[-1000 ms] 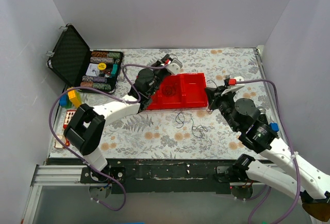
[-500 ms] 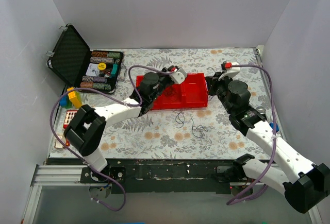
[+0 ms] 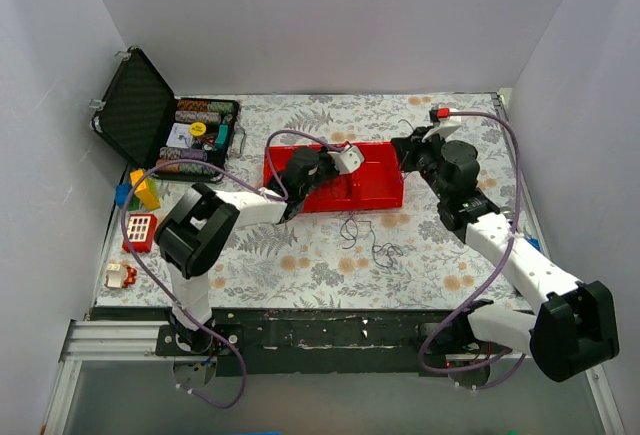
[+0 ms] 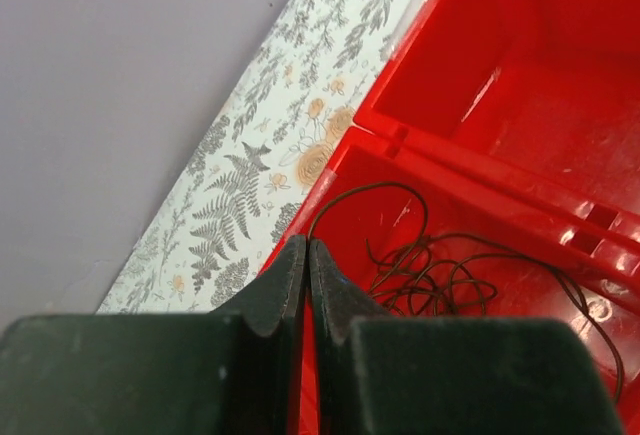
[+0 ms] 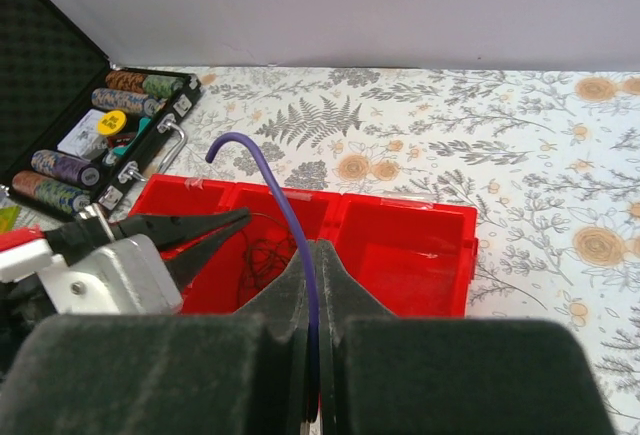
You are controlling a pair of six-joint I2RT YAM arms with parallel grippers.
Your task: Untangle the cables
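Floral tabletop, red tray. Right hand pinches a purple cable arching up from it; left hand, clenched on a dark cable, hovers with dark cables tangled just ahead. Best pulled slowly, avoiding snags.

The left arm and right arm have white shells and black cylindrical joints. Thick lilac cables loop alongside. Matte black tapered fingers. Small red tab, upper right.

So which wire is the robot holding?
The purple wire, pinched between the right fingers, and a dark one, pinched between the left. The other dark wires lie loose in the red tray.
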